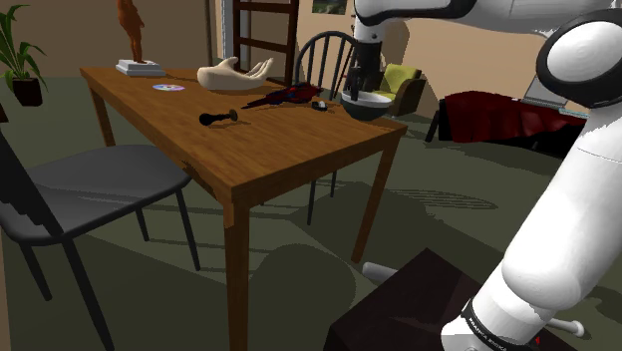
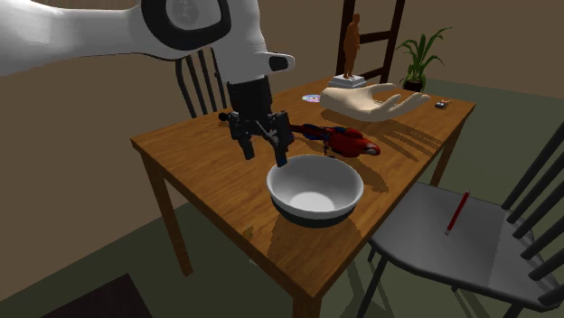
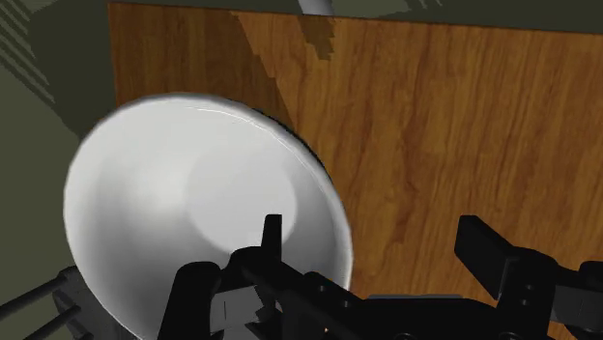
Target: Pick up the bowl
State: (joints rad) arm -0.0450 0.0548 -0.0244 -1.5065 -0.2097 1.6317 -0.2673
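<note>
While the arm is reaching out over the wooden table (image 2: 208, 158), the bowl (image 2: 314, 190) is sitting on the tabletop close to a corner, white inside with a dark band round the outside. So the gripper (image 2: 264, 155) is hovering right at the bowl's rim, on the side toward the middle of the table. It's pointing down with its fingers standing spread apart, not clasping anything.

From the wrist view, one finger (image 3: 273, 232) is poking down over the inside of the bowl and the other is sitting outside it over bare wood. That means the rim is running between them. Honestly can't tell if either one is touching it.

Just behind the gripper a red parrot toy (image 2: 348, 142) is lying on the wood. Further back a pale hand-shaped model (image 2: 375, 101) is resting near a brown figurine (image 2: 351, 45). A red pen (image 2: 455, 213) is lying on the grey chair (image 2: 434, 244) beside the bowl's corner.
</note>
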